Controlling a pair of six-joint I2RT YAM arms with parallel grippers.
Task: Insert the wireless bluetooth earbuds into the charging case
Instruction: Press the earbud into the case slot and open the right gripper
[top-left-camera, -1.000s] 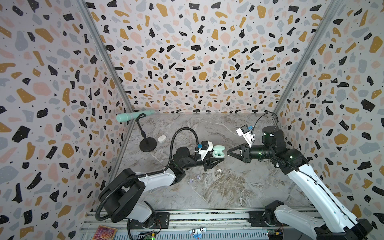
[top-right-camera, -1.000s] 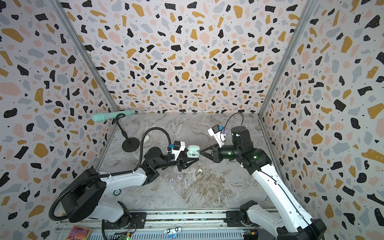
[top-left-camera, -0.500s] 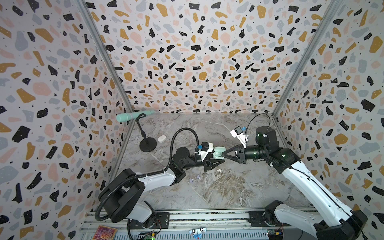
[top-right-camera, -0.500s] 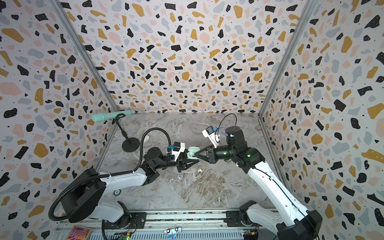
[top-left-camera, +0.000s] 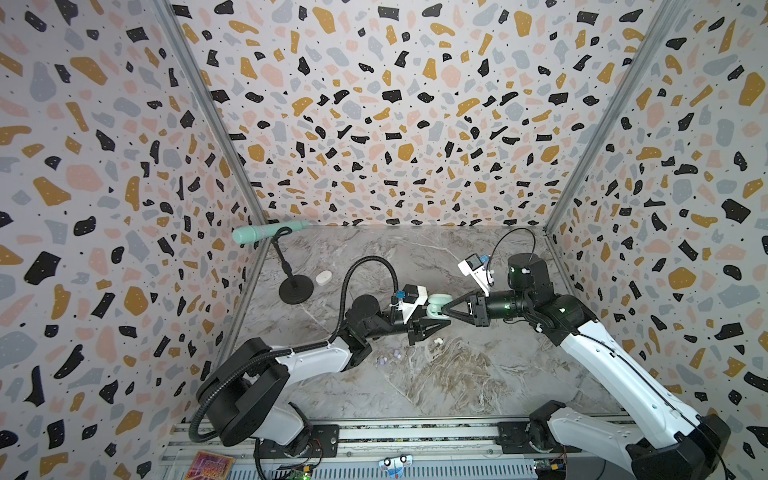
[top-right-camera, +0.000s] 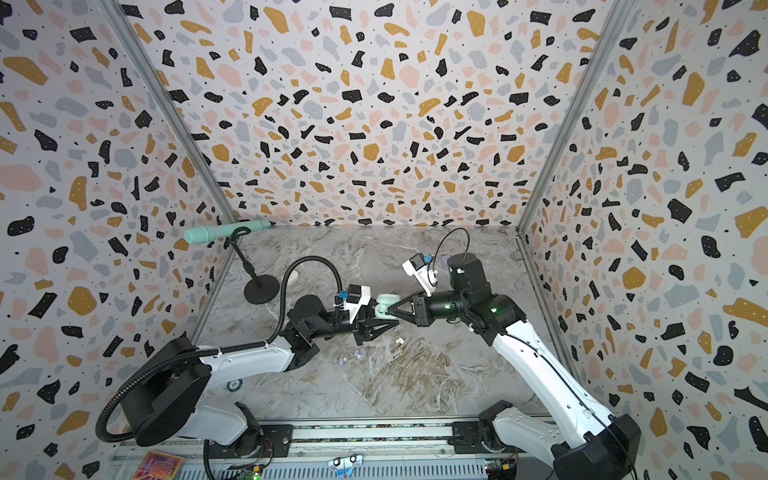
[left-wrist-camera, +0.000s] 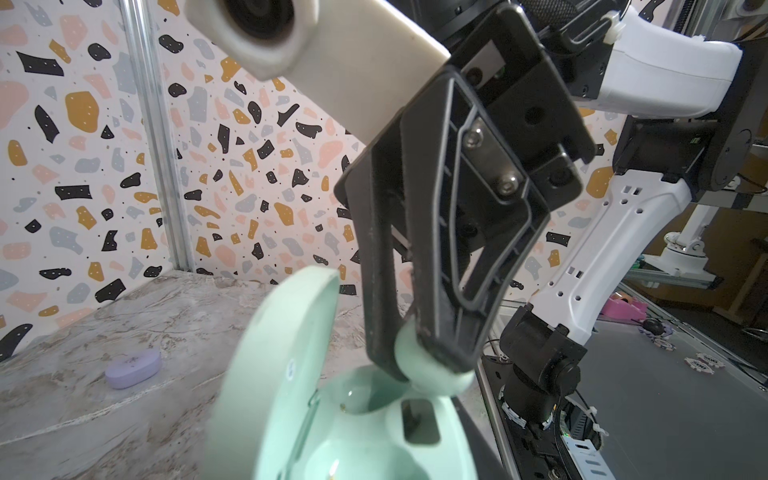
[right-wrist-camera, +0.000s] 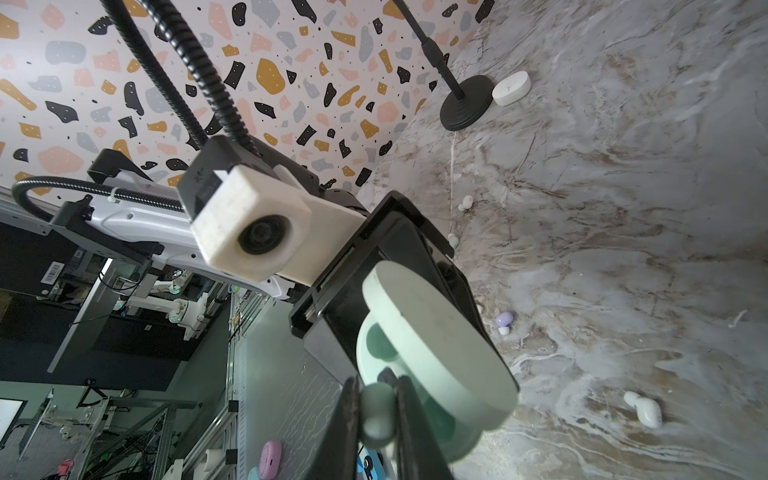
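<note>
The right end effector (top-left-camera: 444, 309) is pinching a mint earbud (left-wrist-camera: 432, 370) just above the open mint charging case (right-wrist-camera: 436, 353) (lid standing up), which the left end effector (top-left-camera: 434, 316) is clamping, while white earbuds (right-wrist-camera: 644, 409) and lavender earbuds (right-wrist-camera: 503, 320) are lying on the tabletop (top-left-camera: 457, 374) below.

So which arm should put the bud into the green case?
Right. The right tool pinches a mint bud right at the open mint case, and the left tool is busy holding that case.
</note>
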